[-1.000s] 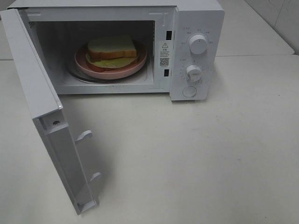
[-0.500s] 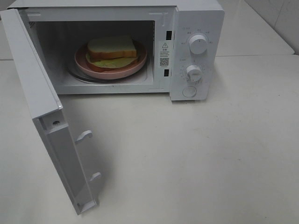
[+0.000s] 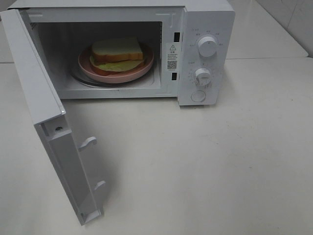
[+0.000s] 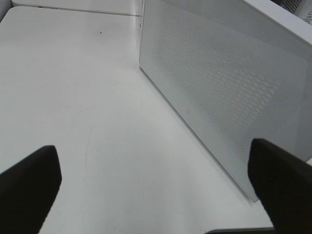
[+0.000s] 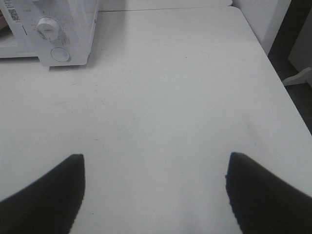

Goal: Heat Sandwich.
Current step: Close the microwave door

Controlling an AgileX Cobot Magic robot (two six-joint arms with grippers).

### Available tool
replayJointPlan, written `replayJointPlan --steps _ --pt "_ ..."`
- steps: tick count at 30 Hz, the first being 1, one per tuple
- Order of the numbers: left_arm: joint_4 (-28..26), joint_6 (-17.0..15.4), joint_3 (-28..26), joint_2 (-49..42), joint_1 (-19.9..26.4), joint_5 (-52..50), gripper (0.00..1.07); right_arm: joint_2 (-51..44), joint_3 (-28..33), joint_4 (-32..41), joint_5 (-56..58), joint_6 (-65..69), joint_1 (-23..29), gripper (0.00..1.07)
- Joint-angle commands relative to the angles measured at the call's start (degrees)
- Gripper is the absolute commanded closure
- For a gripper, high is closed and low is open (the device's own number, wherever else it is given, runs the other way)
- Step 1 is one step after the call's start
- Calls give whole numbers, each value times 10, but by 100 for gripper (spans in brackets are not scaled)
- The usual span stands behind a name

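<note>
The sandwich [image 3: 117, 53], tan bread over a green and yellow filling, lies on a round pink plate [image 3: 142, 69] inside the white microwave [image 3: 205, 19]. The microwave door [image 3: 46, 122] hangs wide open toward the front left. Neither arm shows in the exterior high view. In the left wrist view my left gripper [image 4: 156, 185] stands open over bare table, beside the perforated outer face of the door [image 4: 219, 92]. My right gripper [image 5: 155, 187] is open too, with nothing between its dark fingers [image 5: 44, 195], and the microwave's knob panel [image 5: 51, 34] lies far ahead of it.
Two dials [image 3: 207, 46] and a round button [image 3: 198, 96] sit on the microwave's right panel. Door latch hooks [image 3: 88, 142] stick out from the door's inner face. The white table [image 3: 205, 166] ends at an edge [image 5: 287, 92] with dark floor beyond it.
</note>
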Motion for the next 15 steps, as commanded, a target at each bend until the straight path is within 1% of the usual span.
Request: replayJointPlan --steps 1,15 --pt "1 -2 2 -14 -2 -9 7 -16 2 3 -5 0 -4 31" --pt "1 -2 2 -13 -2 -9 7 -16 2 3 -5 -1 -4 31"
